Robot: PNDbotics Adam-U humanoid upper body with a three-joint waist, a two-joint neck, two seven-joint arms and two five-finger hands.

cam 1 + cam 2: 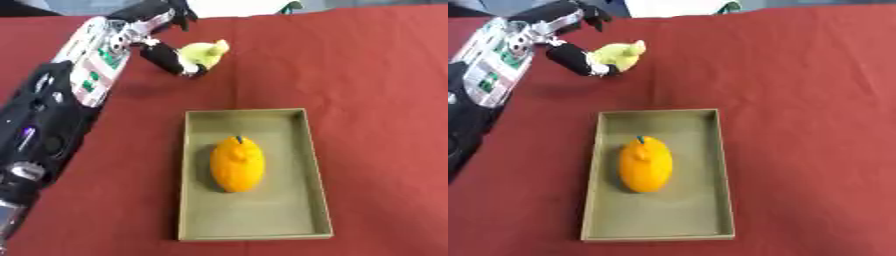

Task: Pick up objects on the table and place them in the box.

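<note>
A shallow olive box (317, 165) lies on the red table, with an orange, mango-shaped fruit (237, 164) inside it near the middle. Beyond the box's far left corner sits a pale yellow-green object (205, 52). My left hand (168, 57) reaches in from the upper left, and its black fingers are spread open at the left side of that yellow-green object. The right hand shows in neither view.
My left arm (61, 110) runs down the left side of the table, beside the box. The red tablecloth (376, 75) stretches to the right of the box. Some dark shapes stand past the table's far edge.
</note>
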